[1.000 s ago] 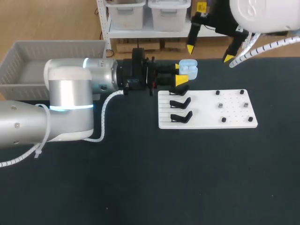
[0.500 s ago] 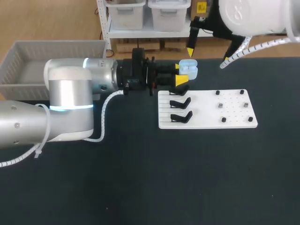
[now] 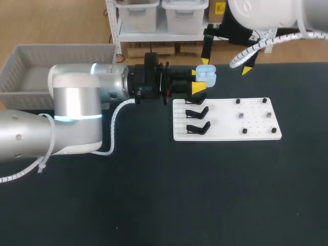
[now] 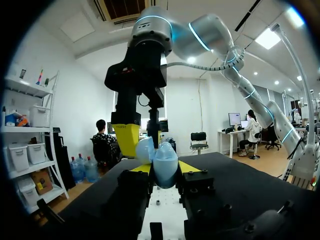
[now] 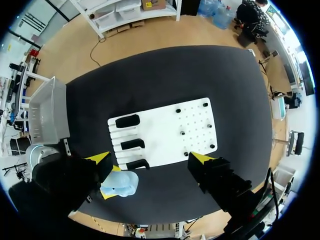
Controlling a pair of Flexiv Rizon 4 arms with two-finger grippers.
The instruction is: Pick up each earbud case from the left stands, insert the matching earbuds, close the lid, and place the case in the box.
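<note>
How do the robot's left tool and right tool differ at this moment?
The left tool is shut on the light-blue earbud case; the right tool is open and empty. The left tool points level across the table; the right tool points down at the white board. Both are yellow-tipped.
</note>
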